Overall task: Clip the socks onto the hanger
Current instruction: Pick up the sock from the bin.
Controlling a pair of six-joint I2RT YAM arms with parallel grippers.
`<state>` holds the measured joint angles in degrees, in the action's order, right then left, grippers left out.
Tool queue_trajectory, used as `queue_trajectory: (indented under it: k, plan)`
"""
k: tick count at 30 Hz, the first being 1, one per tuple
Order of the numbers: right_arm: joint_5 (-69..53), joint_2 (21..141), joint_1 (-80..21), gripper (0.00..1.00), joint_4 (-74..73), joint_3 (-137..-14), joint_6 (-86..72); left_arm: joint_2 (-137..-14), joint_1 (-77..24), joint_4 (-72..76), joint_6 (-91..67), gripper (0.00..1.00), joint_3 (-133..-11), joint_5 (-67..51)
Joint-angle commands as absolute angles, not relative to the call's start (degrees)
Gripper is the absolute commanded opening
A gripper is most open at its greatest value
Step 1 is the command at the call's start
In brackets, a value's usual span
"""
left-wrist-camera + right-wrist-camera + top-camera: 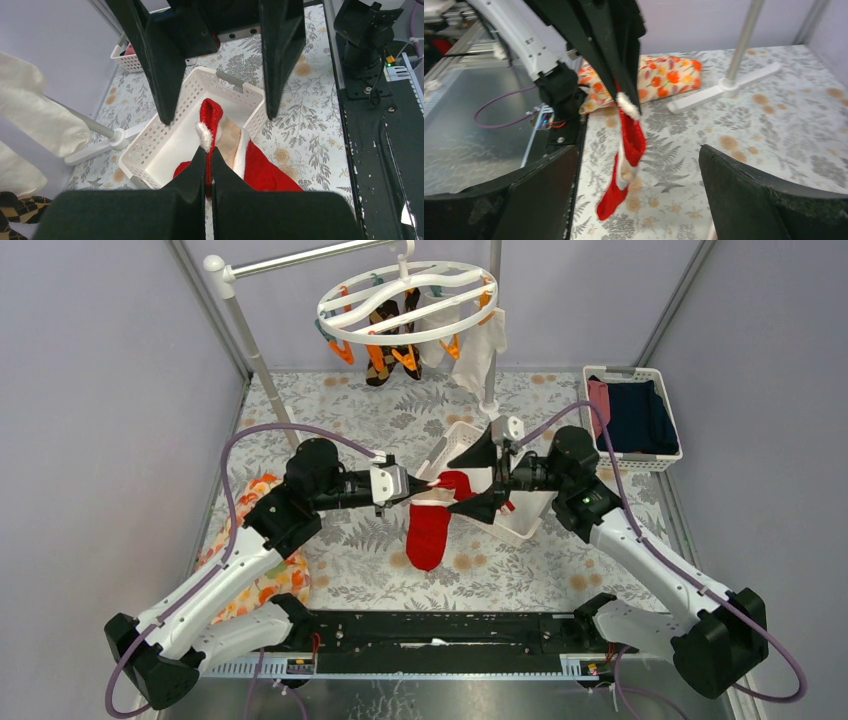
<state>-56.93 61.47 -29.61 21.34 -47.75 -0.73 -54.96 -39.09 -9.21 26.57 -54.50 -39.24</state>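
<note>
The hanger (405, 302), a round white ring with orange and teal pins, hangs at the back. An argyle pair (385, 360) and a whitish sock (478, 355) hang from it. My left gripper (432, 483) is shut on the top edge of a red sock (430, 530) with a white cuff, which dangles toe down above the table. The pinch shows in the left wrist view (209, 157). My right gripper (482, 476) is open and faces the left one, its fingers (160, 65) standing to either side of the sock's top. In the right wrist view, the sock (631, 140) hangs between the open jaws (638, 150).
A white slatted basket (525, 525) lies under my right gripper, with some red cloth in it (182, 167). A second basket (632, 455) with navy and pink clothes stands at the right. An orange floral cloth (260, 580) lies at the left. The stand's poles (495, 330) rise behind.
</note>
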Motion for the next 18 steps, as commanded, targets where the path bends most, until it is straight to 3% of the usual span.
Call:
queue_trajectory:
  k: [1, 4, 6, 15, 16, 18]
  plan:
    - [-59.84, 63.42, -33.74, 0.97, 16.25, -50.92, 6.29, -54.35, -39.62, -12.03, 29.23, 0.0, -56.25, -41.29]
    - [-58.21, 64.13, -35.14, 0.9, 13.35, -51.9, 8.31, -54.26, -39.7, -12.04, 29.05, 0.0, -56.23, -41.68]
    - [-57.64, 64.32, -35.39, 0.81, 13.02, -52.38, 8.44, -54.15, -39.7, -11.97, 28.94, 0.0, -56.23, -41.83]
    - [-54.52, 64.07, -35.42, 0.08, 12.47, -53.09, 7.91, -52.38, -39.73, -6.7, 25.39, 0.0, -53.62, -41.11]
    - [-54.31, 63.81, -35.46, 0.01, 12.52, -53.2, 7.59, -51.84, -39.73, -5.18, 24.06, 0.06, -52.78, -40.28]
    - [-54.08, 63.12, -35.42, 0.0, 11.53, -53.7, 7.7, -50.6, -39.73, -0.8, 20.15, 0.25, -50.41, -38.18]
